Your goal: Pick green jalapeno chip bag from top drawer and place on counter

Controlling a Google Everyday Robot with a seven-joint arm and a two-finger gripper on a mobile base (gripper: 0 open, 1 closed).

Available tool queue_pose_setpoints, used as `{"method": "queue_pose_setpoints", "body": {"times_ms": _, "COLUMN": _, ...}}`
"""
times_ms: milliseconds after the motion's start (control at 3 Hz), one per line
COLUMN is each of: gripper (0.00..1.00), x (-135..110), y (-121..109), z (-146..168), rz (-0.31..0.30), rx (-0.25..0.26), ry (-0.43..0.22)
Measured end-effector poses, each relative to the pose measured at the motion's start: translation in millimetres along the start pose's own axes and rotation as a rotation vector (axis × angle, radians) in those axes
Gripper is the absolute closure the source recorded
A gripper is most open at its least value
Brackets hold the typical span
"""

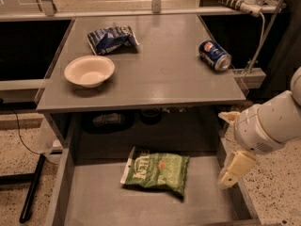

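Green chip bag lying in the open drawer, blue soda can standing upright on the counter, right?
No: the camera view shows the blue soda can lying on its side on the flat grey counter. The green foil chip bag does lie in the open grey drawer, with the robot's tool over the drawer's right wall.
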State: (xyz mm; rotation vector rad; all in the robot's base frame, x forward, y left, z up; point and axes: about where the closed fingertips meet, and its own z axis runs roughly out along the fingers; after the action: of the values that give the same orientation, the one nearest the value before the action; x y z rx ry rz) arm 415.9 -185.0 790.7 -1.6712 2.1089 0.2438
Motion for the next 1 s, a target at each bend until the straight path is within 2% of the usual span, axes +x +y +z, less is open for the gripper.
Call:
{"method": "queue_pose_setpoints", "body": {"times_ms": 333, "gripper": 0.0, "x": -16.3, "y": 24.0, "z": 43.0, "rz": -0.016, "rx": -0.059, "ry": -0.087}}
{"method": "queue_pose_setpoints", "body": {"times_ms": 667, "gripper": 0.0, "x": -42.0, "y": 45.6, "z": 90.3, "rz": -0.046, "rx": -0.087, "ry": -0.203}}
{"method": "queue_pose_setpoints", "body": {"times_ms": 1000, "gripper": 0.0, "x": -64.6, "y": 56.5, "z": 116.6, "rz": -0.075, "rx": -0.066, "ry": -0.302}}
